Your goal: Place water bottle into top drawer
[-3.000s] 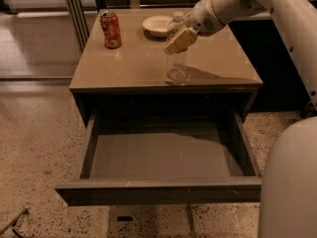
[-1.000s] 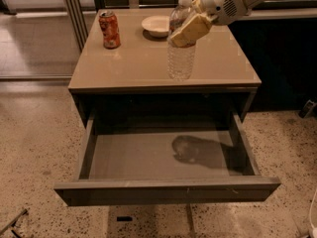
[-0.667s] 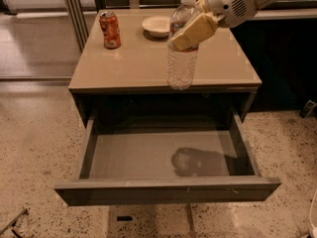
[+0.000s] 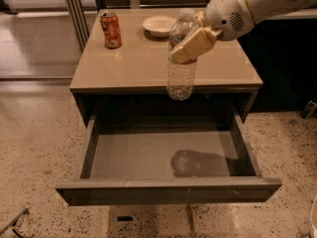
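Note:
The clear ribbed water bottle (image 4: 181,76) with a white cap hangs upright in the air, held around its upper part by my gripper (image 4: 190,44), which comes in from the upper right. The bottle is above the table's front edge and the back of the open top drawer (image 4: 168,188). The drawer is pulled far out, grey inside, with nothing in it but the bottle's shadow right of centre.
An orange-red soda can (image 4: 111,29) stands at the table's back left. A small white bowl (image 4: 159,26) sits at the back centre. The tan table top (image 4: 124,66) lies above the drawer. Speckled floor surrounds the table; a dark cabinet is at the right.
The gripper has carried the bottle up off the table and forward towards the drawer. The bottle's shadow now lies on the drawer floor.

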